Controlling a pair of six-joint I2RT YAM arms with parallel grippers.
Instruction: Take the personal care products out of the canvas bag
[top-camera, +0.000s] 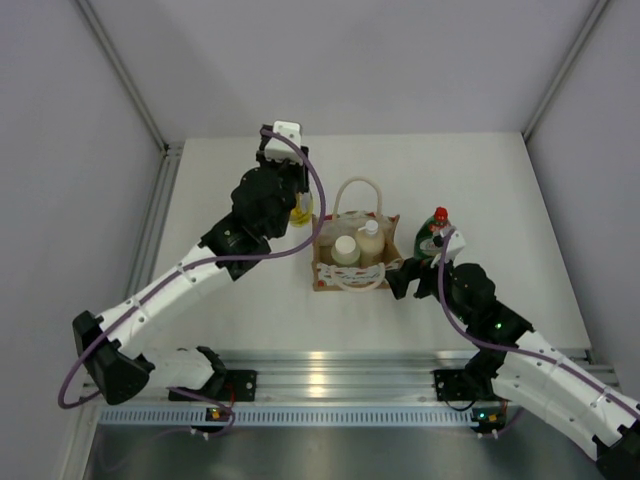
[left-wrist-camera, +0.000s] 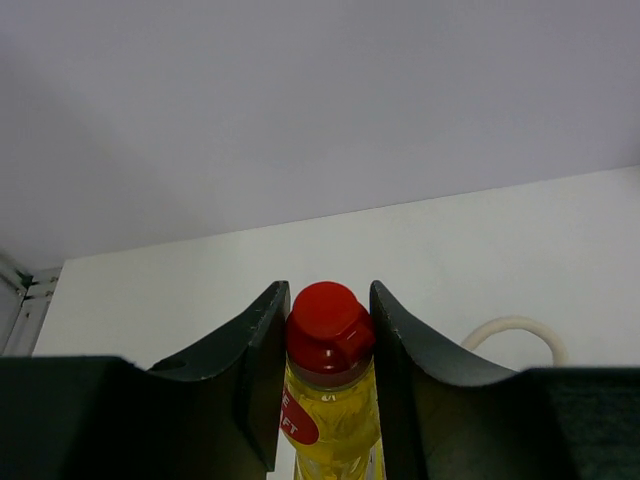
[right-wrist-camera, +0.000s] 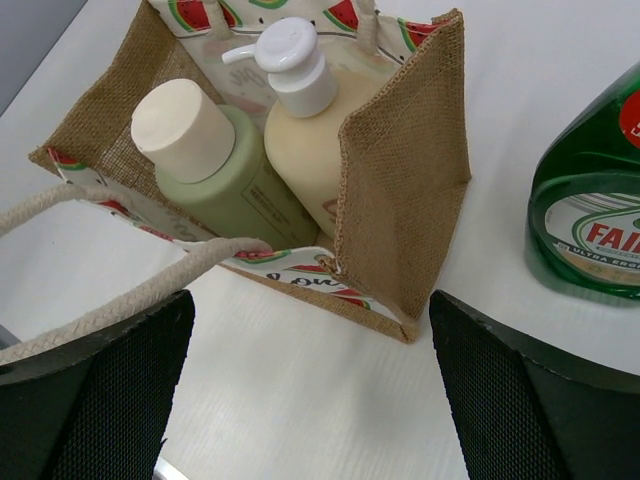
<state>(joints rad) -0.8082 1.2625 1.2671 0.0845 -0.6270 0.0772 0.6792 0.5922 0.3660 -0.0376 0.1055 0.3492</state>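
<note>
yellow btl (left-wrist-camera: 331, 420): base cut at 6 o'clock, label half behind fingers (left-wrist-camera: 250, 380). green btl (right-wrist-camera: 590, 200) cropped at 3 o'clock. bag (right-wrist-camera: 400, 170) wall hides lower parts of cream btl (right-wrist-camera: 305, 150) and grey-green btl (right-wrist-camera: 240, 185); label txt unreadable.

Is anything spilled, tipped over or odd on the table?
Nothing stands out: the canvas bag stands upright holding the cream pump bottle and the pale green bottle, the dark green bottle stands upright beside it, no spills.
</note>
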